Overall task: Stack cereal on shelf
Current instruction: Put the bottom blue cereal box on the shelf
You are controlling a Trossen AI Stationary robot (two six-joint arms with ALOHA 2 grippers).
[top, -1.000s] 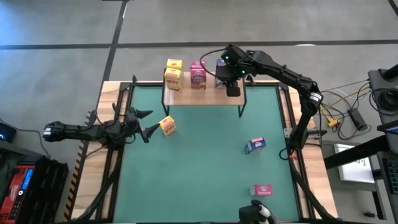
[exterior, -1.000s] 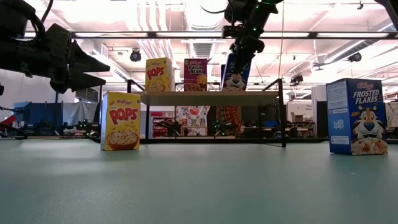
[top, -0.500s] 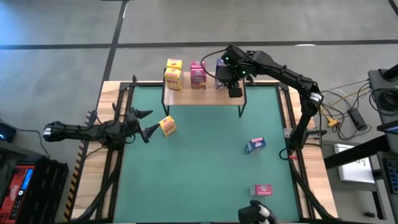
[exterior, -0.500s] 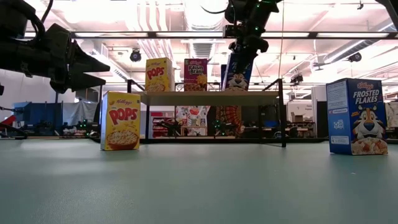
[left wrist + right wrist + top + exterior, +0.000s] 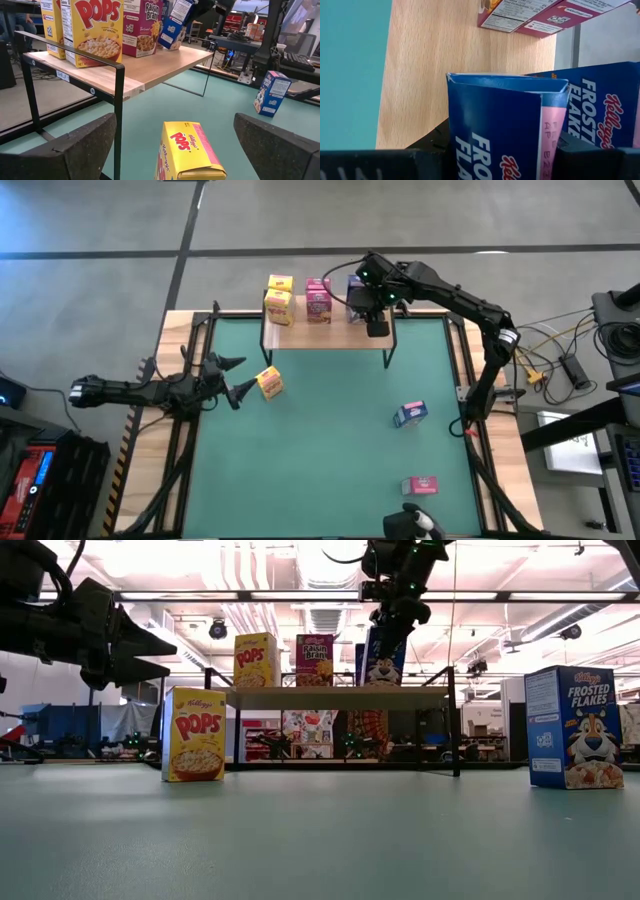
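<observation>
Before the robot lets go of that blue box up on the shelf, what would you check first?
1. Right gripper shut on the blue Frosted Flakes box: ok.
2. Box over the shelf board: ok.
3. Box bottom resting flat on the board: cannot tell; it looks tilted.
4. Clear of the Raisin Bran box: ok.
5. Left gripper open, waiting by the yellow Pops box on the mat: ok.

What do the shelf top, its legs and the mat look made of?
Shelf top: pale wood, matte, grain lines visible. Legs: thin black metal, seemingly painted, with a slight sheen. Mat: green, smooth and matte, probably rubber or vinyl; can't tell which.
</observation>
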